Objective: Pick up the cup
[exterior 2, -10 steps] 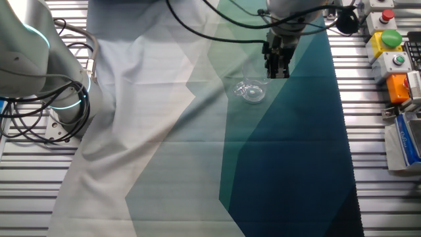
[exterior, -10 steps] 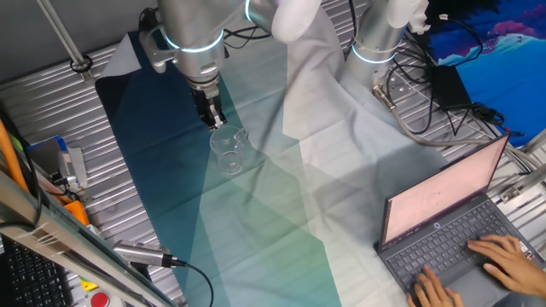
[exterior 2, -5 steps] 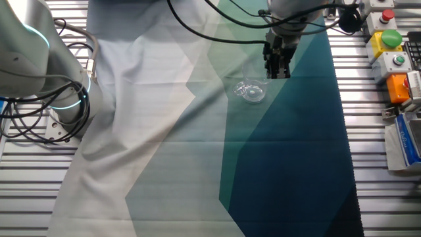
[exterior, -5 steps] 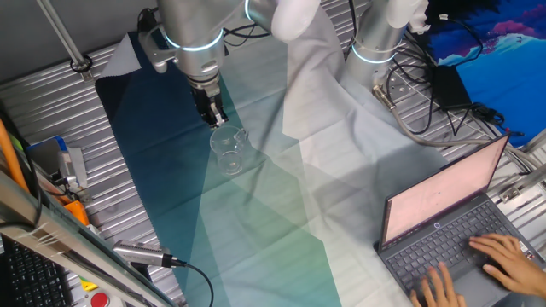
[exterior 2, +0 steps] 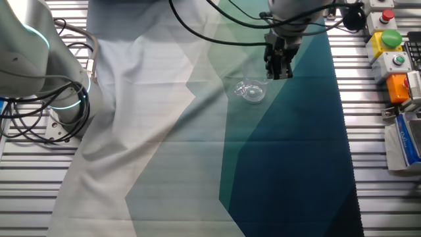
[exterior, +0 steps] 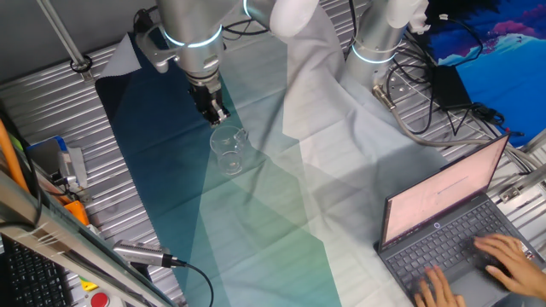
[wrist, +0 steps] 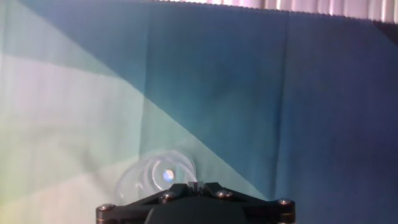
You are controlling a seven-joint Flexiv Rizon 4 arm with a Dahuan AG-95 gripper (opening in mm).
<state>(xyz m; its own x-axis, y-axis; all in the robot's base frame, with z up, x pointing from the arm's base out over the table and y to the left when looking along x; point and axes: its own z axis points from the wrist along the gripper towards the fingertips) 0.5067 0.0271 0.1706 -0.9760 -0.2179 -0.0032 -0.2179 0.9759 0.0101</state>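
The clear cup [exterior: 228, 150] stands upright on the blue-green cloth [exterior: 153, 145]. It also shows in the other fixed view [exterior 2: 252, 91] and at the bottom of the hand view [wrist: 157, 177], partly hidden by the hand. My gripper [exterior: 217, 114] hangs just above and behind the cup's far rim, apart from it. In the other fixed view the gripper [exterior 2: 279, 71] is up and to the right of the cup. Its fingers [wrist: 197, 185] stand together, shut and empty.
A laptop [exterior: 444, 230] with a person's hands on it sits at the front right. A second robot base [exterior: 375, 38] and cables [exterior: 418, 94] stand behind the cloth. A button box [exterior 2: 388, 46] lies at the front left of the cloth.
My gripper has risen slightly and drawn a little away from the cup. The cup has not moved.
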